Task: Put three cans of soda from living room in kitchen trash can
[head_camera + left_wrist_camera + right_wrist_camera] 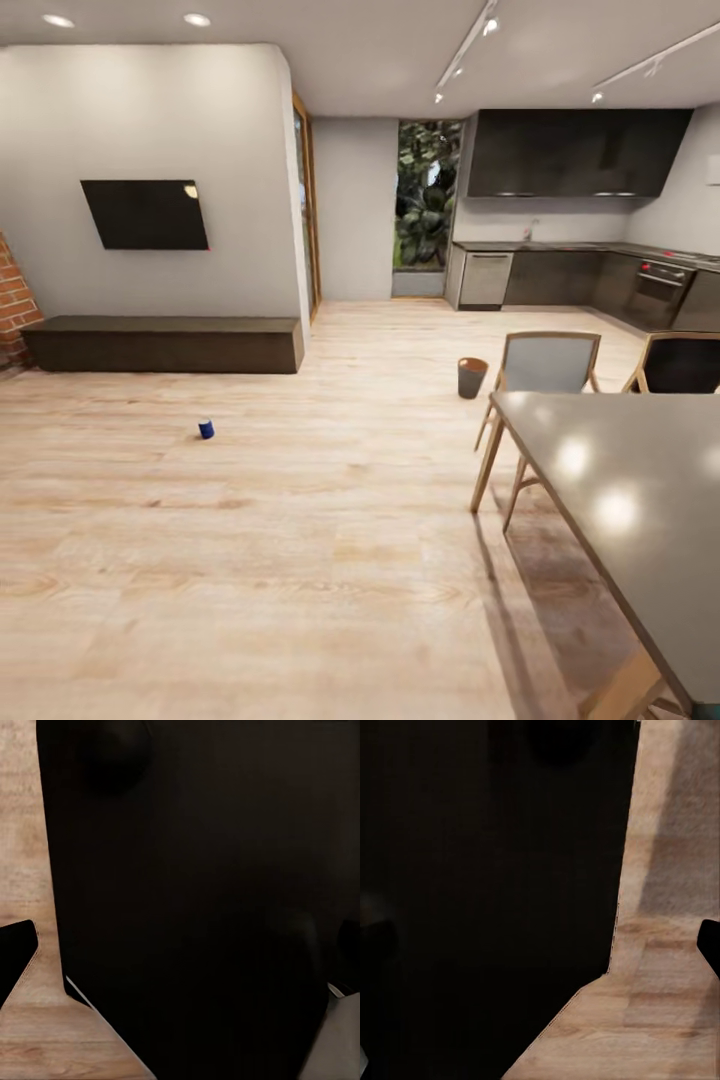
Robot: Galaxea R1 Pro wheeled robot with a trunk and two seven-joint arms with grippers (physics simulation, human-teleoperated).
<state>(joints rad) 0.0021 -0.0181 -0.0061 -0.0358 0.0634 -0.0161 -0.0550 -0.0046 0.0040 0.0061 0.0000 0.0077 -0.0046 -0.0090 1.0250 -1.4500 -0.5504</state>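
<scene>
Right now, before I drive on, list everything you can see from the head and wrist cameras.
Bin: one, grey-brown with a brown rim, on the pale wood floor beside the nearer chair.
Small can-like object: one, blue, standing on the open floor; too small to identify.
Chairs: two, wood frames, at the table's far side.
Table: one, grey top, wooden legs, at right.
Wall screen: one, black, on the white wall.
Low bench: one, dark brown, under the screen.
Brick: red, far left edge.
Kitchen cabinets: dark grey, back right, with an oven.
Robot body: dark bulk in both wrist views; gripper state not visible.
</scene>
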